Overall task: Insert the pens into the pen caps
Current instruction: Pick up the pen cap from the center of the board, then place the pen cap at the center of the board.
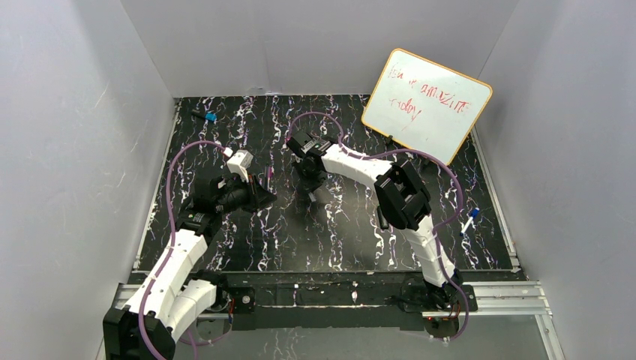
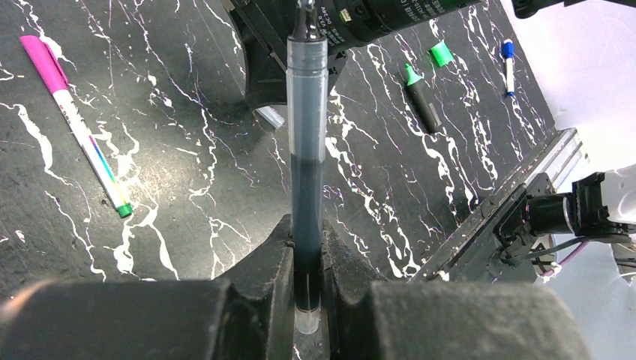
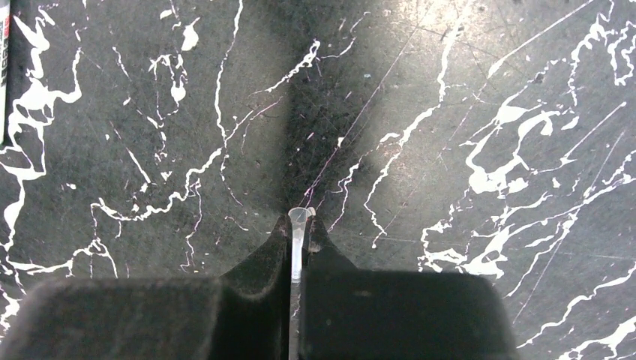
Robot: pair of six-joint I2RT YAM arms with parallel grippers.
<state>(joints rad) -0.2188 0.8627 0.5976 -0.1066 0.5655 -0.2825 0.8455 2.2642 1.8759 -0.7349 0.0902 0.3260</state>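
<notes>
My left gripper (image 2: 307, 229) is shut on a slim dark pen (image 2: 307, 112) with a smoky translucent barrel. The pen sticks out forward, and its far tip is clear of the right gripper's body (image 2: 300, 45). My right gripper (image 3: 300, 226) is shut on a small clear plastic piece (image 3: 301, 215) and hangs just above the mat. In the top view the left gripper (image 1: 261, 196) and the right gripper (image 1: 312, 191) stand close together mid-table. On the mat lie a white pen with a pink cap (image 2: 75, 120), a black marker with a green tip (image 2: 420, 101), a loose green cap (image 2: 442, 54) and a white pen with a blue cap (image 2: 508, 66).
A whiteboard (image 1: 427, 105) with red writing leans at the back right. A small blue cap (image 1: 210, 117) lies at the back left beside a dark item. The blue-capped pen (image 1: 469, 221) lies near the right edge. Grey walls enclose the black marbled mat (image 1: 247, 240).
</notes>
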